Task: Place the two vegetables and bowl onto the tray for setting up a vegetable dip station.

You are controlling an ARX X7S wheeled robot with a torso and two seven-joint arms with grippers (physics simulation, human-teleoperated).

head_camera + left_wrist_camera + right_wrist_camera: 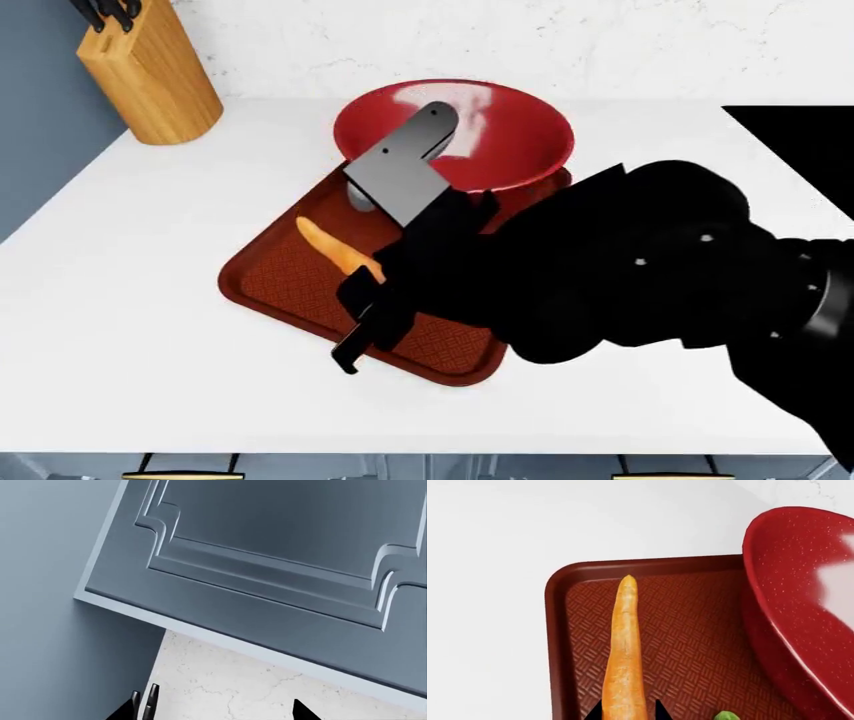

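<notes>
My right arm blocks part of the head view: it covers the near right part of the tray (274,285) & the thick end of the carrot (324,243), but from there I can see my right fingers (624,714). In the right wrist view only two dark tips show at the frame edge, one on each side of the carrot's thick end, v. close to it. They're actually pinching it. The carrot is held above the tray's crosshatch floor, thin tip toward a rounded corner, not touching the rim.

A bit of green at the edge of the right wrist view, prob. the cucumber (726,715), sits on the tray just beside the carrot; almost all of it is cut off. Not visible in the head view.

The bowl (501,135) sits at the tray's far end, near side hidden by my arm; its wall overhangs the tray in the wrist view.

Left fingers (220,711): only dark tips at the frame edge, set well apart, nothing between them, so open. They face a grey-blue panelled cabinet door (280,555) & pale marble.

Surface (120,300) is plain white. A wooden knife block (147,70) stands at its far left corner, marble wall behind, dark patch at far right edge.
</notes>
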